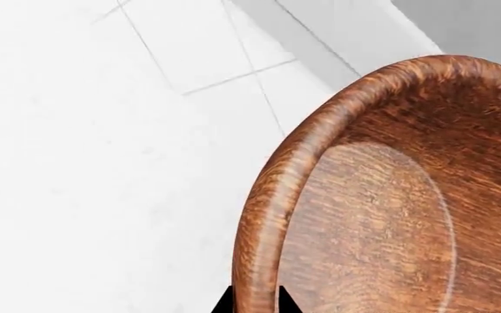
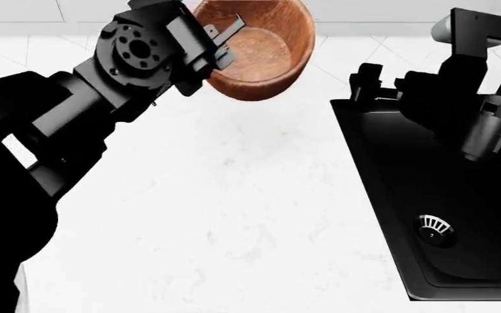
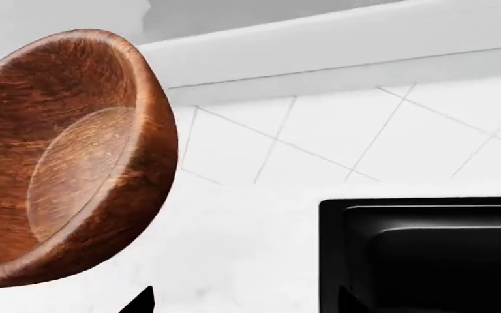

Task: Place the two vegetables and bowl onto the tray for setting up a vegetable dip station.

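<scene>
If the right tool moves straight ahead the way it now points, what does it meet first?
Probably the white counter, between the tilted wooden bowl and the black sink. Neither seems to lie directly in line, though depth is unclear.

a reddish-brown wooden bowl (image 2: pixel 259 49) with streaked darker grain and a paler, glossy inner base, set against a white, faintly marbled worktop (image 2: pixel 224 215), white wall tiles (image 3: pixel 320 130) with thin grey grout lines, and a glossy black sink (image 2: pixel 416 215).
</scene>
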Controlling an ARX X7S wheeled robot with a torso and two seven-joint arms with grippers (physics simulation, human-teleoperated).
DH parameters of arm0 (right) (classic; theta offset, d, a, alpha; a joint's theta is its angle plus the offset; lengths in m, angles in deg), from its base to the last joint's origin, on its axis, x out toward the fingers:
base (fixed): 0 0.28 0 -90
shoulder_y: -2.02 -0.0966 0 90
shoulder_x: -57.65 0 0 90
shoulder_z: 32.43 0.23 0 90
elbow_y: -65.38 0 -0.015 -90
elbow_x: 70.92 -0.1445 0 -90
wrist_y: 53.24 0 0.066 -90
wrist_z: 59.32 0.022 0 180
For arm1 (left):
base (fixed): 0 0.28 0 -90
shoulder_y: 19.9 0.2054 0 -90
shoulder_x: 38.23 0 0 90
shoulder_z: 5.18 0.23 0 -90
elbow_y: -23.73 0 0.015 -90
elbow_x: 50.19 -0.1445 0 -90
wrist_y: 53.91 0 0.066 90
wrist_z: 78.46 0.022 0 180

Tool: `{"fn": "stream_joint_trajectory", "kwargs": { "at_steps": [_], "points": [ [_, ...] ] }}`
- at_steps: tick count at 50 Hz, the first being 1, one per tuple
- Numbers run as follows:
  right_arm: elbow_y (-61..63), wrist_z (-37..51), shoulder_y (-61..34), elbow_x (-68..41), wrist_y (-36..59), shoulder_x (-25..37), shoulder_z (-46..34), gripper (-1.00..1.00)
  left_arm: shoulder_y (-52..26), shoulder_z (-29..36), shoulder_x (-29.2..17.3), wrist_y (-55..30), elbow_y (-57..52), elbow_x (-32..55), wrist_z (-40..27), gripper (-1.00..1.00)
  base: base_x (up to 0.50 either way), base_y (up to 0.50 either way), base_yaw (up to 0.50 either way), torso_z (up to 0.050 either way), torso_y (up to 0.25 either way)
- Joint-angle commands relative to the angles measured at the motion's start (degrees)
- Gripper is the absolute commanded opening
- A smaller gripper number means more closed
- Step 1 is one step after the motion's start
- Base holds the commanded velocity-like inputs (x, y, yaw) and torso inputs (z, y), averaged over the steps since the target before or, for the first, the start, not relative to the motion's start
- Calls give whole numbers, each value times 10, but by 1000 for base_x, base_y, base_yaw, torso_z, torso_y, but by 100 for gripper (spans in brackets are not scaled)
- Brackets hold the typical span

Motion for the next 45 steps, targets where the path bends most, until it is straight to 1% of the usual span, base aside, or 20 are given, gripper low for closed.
{"fn": "stream_joint_trajectory", "kwargs": {
  "at_steps": [1,2,5,9,11,17,22,34,35,37,38,40,45],
  "points": [
    [62,30,4,-26,42,30,2,100,-94,7,-109,-40,-167,-38,-49,-100,0,0,0,0,0],
    [87,32,3,-28,40,37,6,100,-107,6,-130,-48,-198,-39,-59,-100,0,0,0,0,0],
    [118,42,-10,-42,56,41,8,100,-135,7,-161,-67,-248,-42,-80,-100,0,0,0,0,0],
    [136,67,-27,-62,83,39,8,100,-157,2,-183,-78,-281,-43,-92,-100,0,0,0,0,0],
    [140,76,-30,-68,91,39,8,100,-162,-1,-190,-82,-296,-43,-93,-100,-96,0,0,0,0],
    [156,110,-43,-93,114,40,18,100,-174,-8,-211,-85,-329,-45,-100,-100,-500,63,0,0,0],
    [168,127,-38,-111,121,43,28,100,-177,-11,-220,-89,-345,-45,-103,-100,-500,29,0,0,0],
    [193,141,-40,-129,124,52,36,100,-188,-18,-244,-110,-387,-47,-106,-100,-494,43,0,0,0],
    [199,149,-39,-132,121,53,43,100,-190,-21,-249,-112,-396,-44,-107,-100,0,0,0,0,0],
    [213,154,-44,-124,132,63,30,100,-190,-22,-252,-113,-399,-46,-104,-100,34,-4,0,0,0],
    [214,164,-43,-142,133,64,44,100,-193,-25,-255,-115,-409,-44,-105,-100,-22,0,0,0,0],
    [223,171,-43,-155,140,70,48,100,-181,-28,-268,-100,-451,-52,-108,-100,0,0,0,0,0],
    [228,183,-38,-163,143,82,54,100,-181,-35,-288,-92,-506,-49,-128,-100,0,0,0,0,0]
  ]
}}
